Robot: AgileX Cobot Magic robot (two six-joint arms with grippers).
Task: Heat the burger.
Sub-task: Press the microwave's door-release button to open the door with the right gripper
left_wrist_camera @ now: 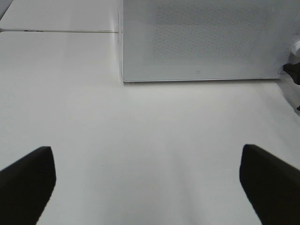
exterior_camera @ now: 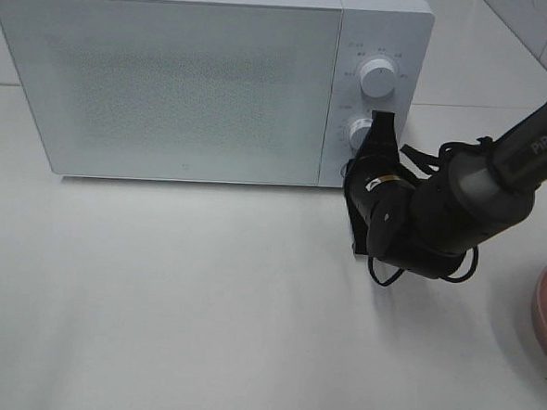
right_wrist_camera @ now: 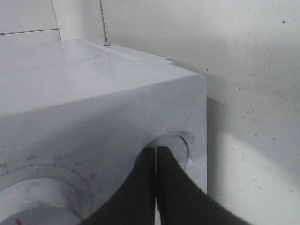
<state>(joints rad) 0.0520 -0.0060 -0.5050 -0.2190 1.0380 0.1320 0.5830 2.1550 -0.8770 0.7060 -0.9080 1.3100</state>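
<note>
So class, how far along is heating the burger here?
Done: the microwave door is closed; no burger shows, so whether it's inside is unclear. In hand: the shut right pincer is at the lower knob. Remaining: setting the knob; the left pincer hangs open.

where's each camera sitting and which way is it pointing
exterior high: mounted above, looking down on the table and microwave; shows the right tool and its arm.
left wrist: low over the table, facing the microwave; shows the open left tool.
right wrist: close to the microwave, facing a knob; shows the shut right tool.
shared: exterior high and right wrist both show the right tool at the knob.
</note>
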